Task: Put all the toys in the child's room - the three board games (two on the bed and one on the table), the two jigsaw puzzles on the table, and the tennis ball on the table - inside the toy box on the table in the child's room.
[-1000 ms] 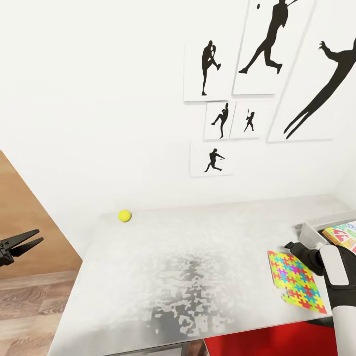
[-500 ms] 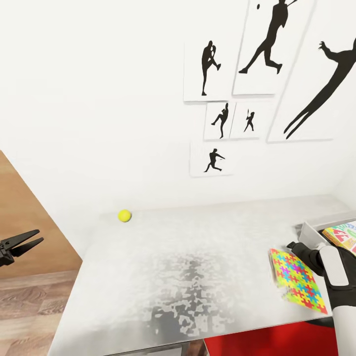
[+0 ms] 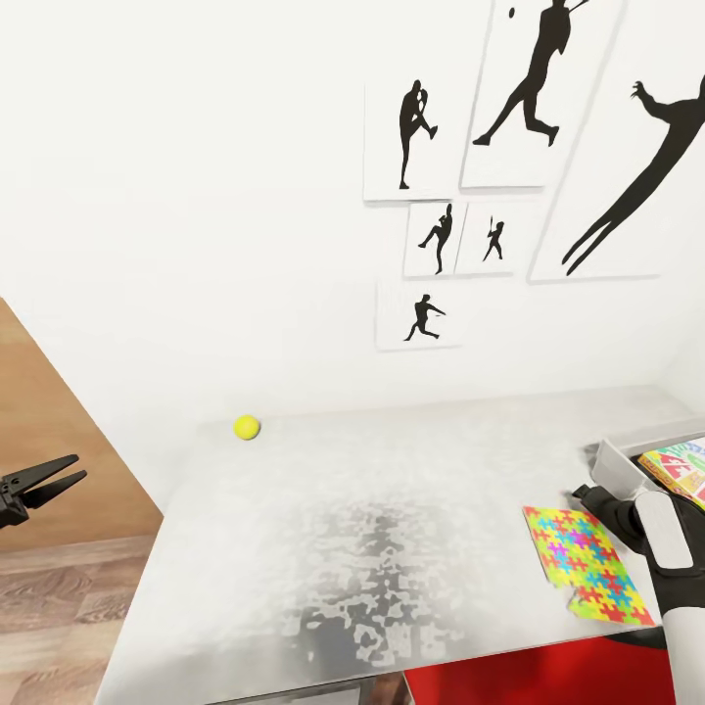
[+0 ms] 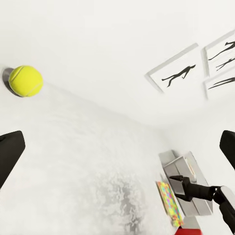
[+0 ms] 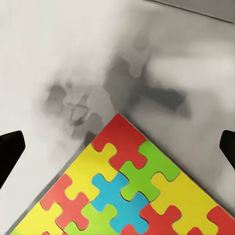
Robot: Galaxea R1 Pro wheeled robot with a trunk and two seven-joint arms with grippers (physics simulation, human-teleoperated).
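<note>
A small yellow-green tennis ball (image 3: pixel 247 427) (image 4: pixel 25 81) rests at the table's (image 3: pixel 392 490) far left corner, by the wall. A multicolour jigsaw puzzle (image 3: pixel 585 564) (image 5: pixel 132 186) lies flat near the table's front right. My right gripper (image 3: pixel 578 493) (image 5: pixel 117 147) hovers open just above the puzzle's far corner, holding nothing. The toy box (image 3: pixel 615 464) stands at the right edge with a colourful board game (image 3: pixel 678 466) inside. My left gripper (image 3: pixel 47 480) (image 4: pixel 117 152) is open, off the table's left side and well short of the ball.
Black sports-silhouette posters (image 3: pixel 509 147) hang on the white wall behind the table. A brown wooden door (image 3: pixel 49 431) and wood-plank floor (image 3: pixel 59 607) lie to the left. Something red (image 3: pixel 529 681) shows below the table's front edge.
The puzzle tilted briefly, then settled flat, shifted slightly toward the front edge. My right gripper drew back a little to the right. The left gripper and ball stayed put.
</note>
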